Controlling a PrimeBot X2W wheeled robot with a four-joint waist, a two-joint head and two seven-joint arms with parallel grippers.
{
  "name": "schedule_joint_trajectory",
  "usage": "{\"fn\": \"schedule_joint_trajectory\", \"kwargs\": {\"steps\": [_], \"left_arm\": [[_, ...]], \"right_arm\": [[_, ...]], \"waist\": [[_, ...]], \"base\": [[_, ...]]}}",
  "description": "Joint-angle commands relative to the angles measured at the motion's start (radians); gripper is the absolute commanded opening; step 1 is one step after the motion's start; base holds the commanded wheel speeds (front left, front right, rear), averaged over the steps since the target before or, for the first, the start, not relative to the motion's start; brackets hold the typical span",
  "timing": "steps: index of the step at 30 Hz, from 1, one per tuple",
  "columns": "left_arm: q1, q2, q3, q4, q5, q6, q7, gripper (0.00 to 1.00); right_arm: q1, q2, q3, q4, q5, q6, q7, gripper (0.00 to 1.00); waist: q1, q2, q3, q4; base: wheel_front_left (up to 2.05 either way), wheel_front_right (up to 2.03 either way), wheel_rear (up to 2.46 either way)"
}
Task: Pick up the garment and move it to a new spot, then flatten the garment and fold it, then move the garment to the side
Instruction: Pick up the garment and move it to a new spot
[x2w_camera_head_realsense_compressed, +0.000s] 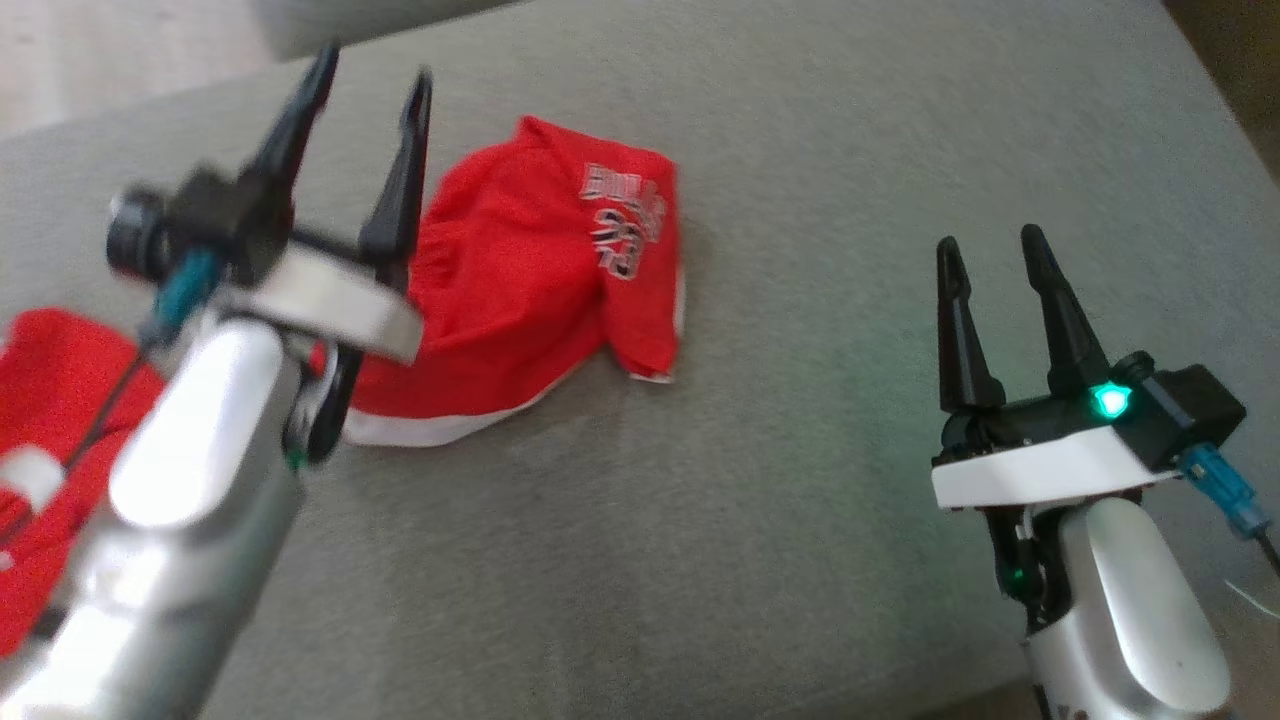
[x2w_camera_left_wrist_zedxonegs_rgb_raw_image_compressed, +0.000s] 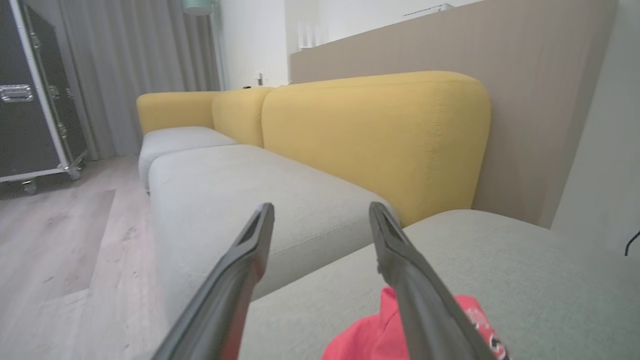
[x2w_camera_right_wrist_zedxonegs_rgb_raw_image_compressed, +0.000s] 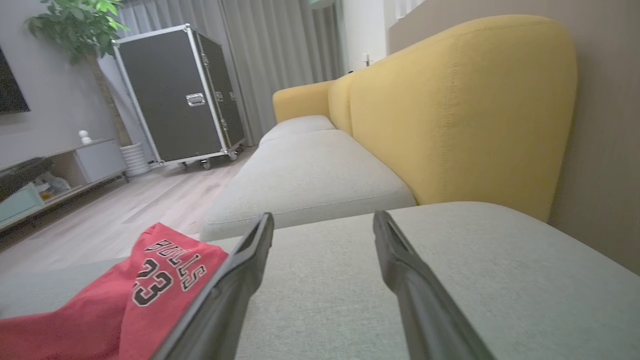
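Garment (x2w_camera_head_realsense_compressed: 530, 270) lies bunched on the grey cushion (x2w_camera_head_realsense_compressed: 800, 500), centre-left of the head view, with the printed part folded over itself. Left gripper (x2w_camera_head_realsense_compressed: 374, 68) hangs over its left edge, fingers spread, nothing btw them. Right gripper (x2w_camera_head_realsense_compressed: 989, 242), lower right, has its fingers spread too, empty, well apart from the cloth.

Risks, imo: a pinch into the heap may take several layers at once, so it will not open flat, or only one thin layer, which slips out. Also a red cloth (x2w_camera_head_realsense_compressed: 50, 400) shows at lower left under the left arm. Cannot tell if it is the same piece; the arm could drag it.
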Motion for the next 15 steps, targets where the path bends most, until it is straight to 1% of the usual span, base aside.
{"fn": "schedule_joint_trajectory", "kwargs": {"steps": [1, 8, 11, 13, 15], "left_arm": [[0.013, 0.038, 0.048, -0.023, -0.009, 0.006, -0.019, 1.00], [0.241, 0.035, 0.112, -0.080, -0.052, 0.047, -0.061, 1.00], [0.353, 0.031, 0.153, -0.133, -0.060, 0.066, -0.064, 1.00], [0.428, 0.019, 0.197, -0.184, -0.054, 0.085, -0.064, 1.00], [0.498, 0.003, 0.223, -0.220, -0.045, 0.091, -0.064, 1.00]], "right_arm": [[0.003, -0.004, 0.016, -0.027, -0.014, -0.001, -0.009, 1.00], [0.052, -0.004, -0.001, -0.002, -0.060, -0.001, -0.009, 1.00], [0.070, -0.004, 0.009, 0.009, -0.066, -0.001, -0.009, 1.00], [0.081, -0.004, 0.008, 0.014, -0.068, -0.001, -0.009, 1.00], [0.093, -0.004, 0.006, 0.019, -0.069, -0.001, -0.009, 1.00]], "waist": [[-0.0001, 0.0000, -0.052, 0.064], [-0.0001, 0.0000, -0.146, 0.165], [-0.0001, 0.0000, -0.172, 0.185], [-0.0001, 0.0000, -0.186, 0.198], [-0.0001, 0.0000, -0.197, 0.210]], "base": [[0.00, 0.00, 0.00], [0.00, 0.00, 0.00], [0.00, 0.00, 0.00], [0.00, 0.00, 0.00], [0.00, 0.00, 0.00]]}}
